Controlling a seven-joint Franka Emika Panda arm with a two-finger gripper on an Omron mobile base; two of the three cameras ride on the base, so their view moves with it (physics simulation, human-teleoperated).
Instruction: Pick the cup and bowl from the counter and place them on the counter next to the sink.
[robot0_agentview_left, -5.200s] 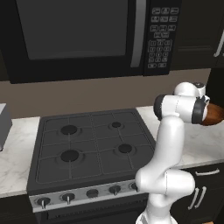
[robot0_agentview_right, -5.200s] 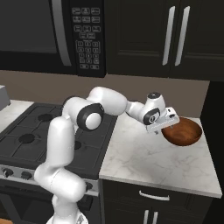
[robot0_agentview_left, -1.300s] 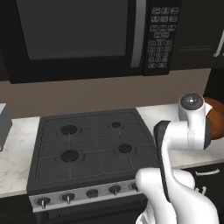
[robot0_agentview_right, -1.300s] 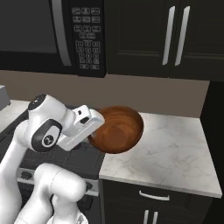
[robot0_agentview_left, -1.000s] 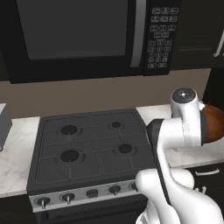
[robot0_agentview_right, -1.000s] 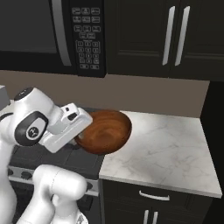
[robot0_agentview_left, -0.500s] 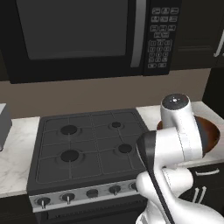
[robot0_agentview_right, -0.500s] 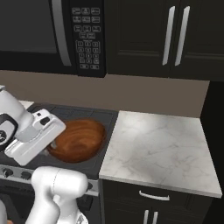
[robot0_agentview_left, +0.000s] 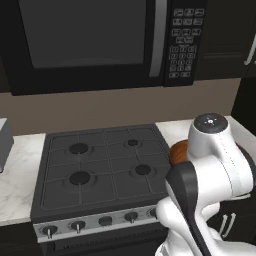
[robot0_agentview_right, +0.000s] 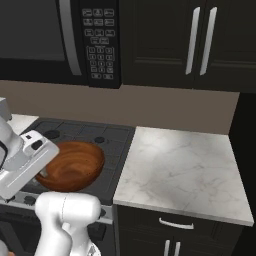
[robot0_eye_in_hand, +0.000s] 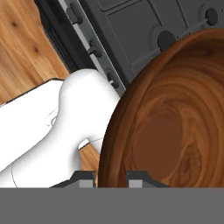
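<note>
Gripper (robot0_eye_in_hand: 111, 177) clamped on rim of bowl (robot0_agentview_right: 71, 166), carried above stovetop (robot0_agentview_left: 100, 167). Marble counter (robot0_agentview_right: 180, 170) at three o'clock of bowl, in right base view.

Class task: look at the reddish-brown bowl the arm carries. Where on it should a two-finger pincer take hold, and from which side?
Grip the bowl by its thin rim, one finger inside and one outside, coming in over the edge. Its wide, shallow body gives nothing else to pinch. The pincer is clamped on the rim this way.
</note>
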